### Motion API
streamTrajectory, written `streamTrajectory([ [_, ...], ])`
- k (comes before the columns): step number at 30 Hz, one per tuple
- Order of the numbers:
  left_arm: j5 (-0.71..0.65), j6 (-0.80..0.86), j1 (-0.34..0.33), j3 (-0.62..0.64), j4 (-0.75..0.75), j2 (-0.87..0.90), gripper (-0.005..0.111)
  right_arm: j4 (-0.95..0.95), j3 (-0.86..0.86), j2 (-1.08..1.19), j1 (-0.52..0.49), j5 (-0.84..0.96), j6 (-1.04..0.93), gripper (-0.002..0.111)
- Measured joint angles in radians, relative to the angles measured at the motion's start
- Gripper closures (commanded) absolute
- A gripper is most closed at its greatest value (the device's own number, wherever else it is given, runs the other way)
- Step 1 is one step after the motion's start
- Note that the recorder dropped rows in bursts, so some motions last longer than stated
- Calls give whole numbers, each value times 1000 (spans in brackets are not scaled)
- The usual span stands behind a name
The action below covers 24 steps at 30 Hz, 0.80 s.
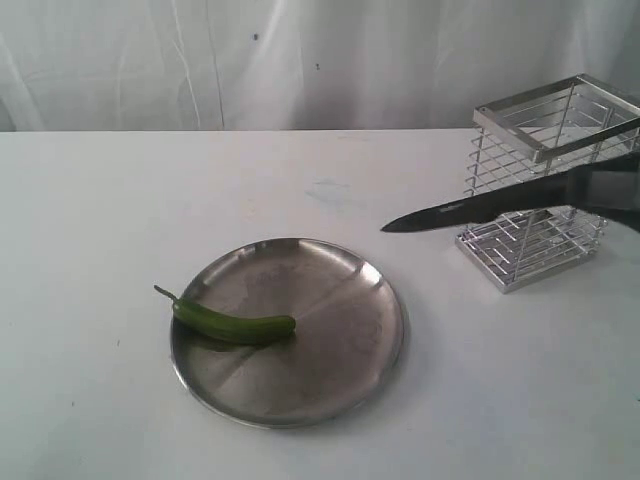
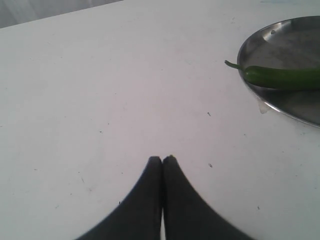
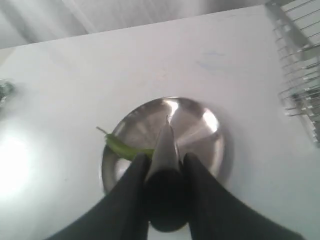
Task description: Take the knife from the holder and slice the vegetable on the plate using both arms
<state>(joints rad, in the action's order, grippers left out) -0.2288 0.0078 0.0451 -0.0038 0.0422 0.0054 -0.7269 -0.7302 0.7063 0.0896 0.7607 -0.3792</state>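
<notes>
Exterior view: dark pointed knife (image 1: 480,208) held level beside holder (image 1: 545,180). Right gripper (image 3: 165,167) clamped on its handle; left gripper (image 2: 162,161) closed, empty.

The plate (image 1: 345,375) rests on the table (image 1: 90,200) near the middle of the exterior view, with the vegetable (image 1: 232,323) lying on its left part, stem end projecting over the left rim. The holder (image 1: 545,180) stands upright on the table to the right of and behind the plate, apart from it. The knife (image 1: 480,208) is off the table in front of the holder, extending from the right edge with its tip pointing left, above the gap between holder and plate
</notes>
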Motion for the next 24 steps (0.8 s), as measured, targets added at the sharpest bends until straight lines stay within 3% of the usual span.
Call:
streamTrajectory([
  [8,22,-8,0,0,-5,0,107,-315,93,0,0,13,-180,108],
  [10,58,-68,0,0,-96,0,107,-360,104,0,0,25,-200,108],
  [15,77,-306,0,0,-511,0,107,-426,108,0,0,38,-262,108],
  [24,-149,-352,0,0,-804,0,107,-545,112,118,0,69,-381,108],
])
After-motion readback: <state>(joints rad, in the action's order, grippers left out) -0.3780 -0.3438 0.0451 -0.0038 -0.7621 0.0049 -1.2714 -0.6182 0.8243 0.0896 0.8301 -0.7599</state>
